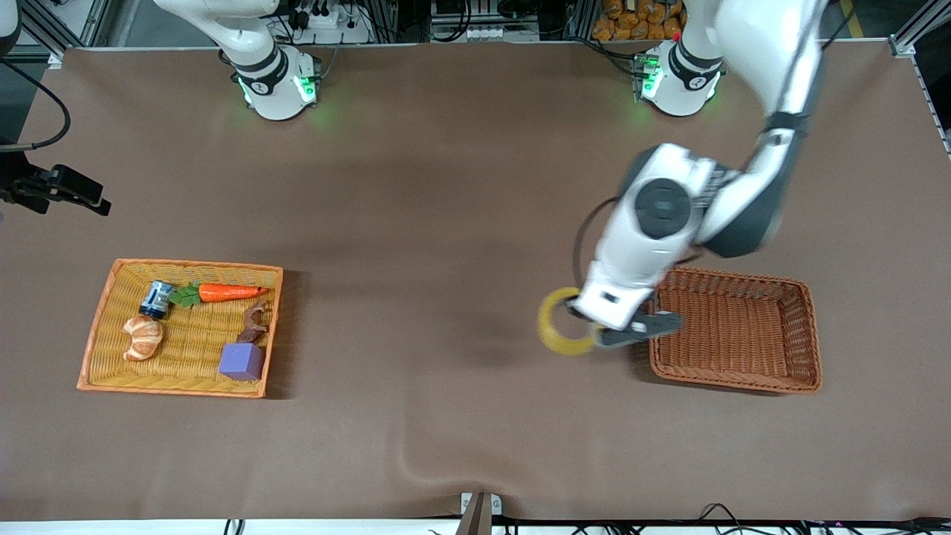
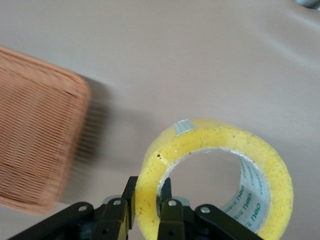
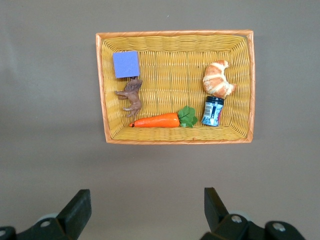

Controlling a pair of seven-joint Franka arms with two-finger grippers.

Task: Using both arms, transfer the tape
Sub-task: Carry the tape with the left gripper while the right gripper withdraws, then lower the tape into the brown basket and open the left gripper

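Note:
The tape (image 1: 553, 325) is a yellowish ring with a grey-white core. My left gripper (image 1: 585, 327) is shut on its wall, one finger inside the ring and one outside. It holds the tape roughly flat in the air over bare table, just beside the brown wicker basket (image 1: 810, 334) on the side toward the right arm's end. The left wrist view shows the tape (image 2: 210, 136) pinched in the left gripper (image 2: 148, 194). My right gripper (image 3: 145, 202) is open and empty, high over the table near the yellow basket (image 3: 175, 34). It is at the left edge of the front view.
The yellow basket (image 1: 96, 327) at the right arm's end holds a croissant (image 1: 143, 338), a carrot (image 1: 226, 292), a small jar (image 1: 156, 299), a purple block (image 1: 241, 361) and a brown toy animal (image 1: 255, 322). The brown basket (image 2: 35, 125) has nothing in it.

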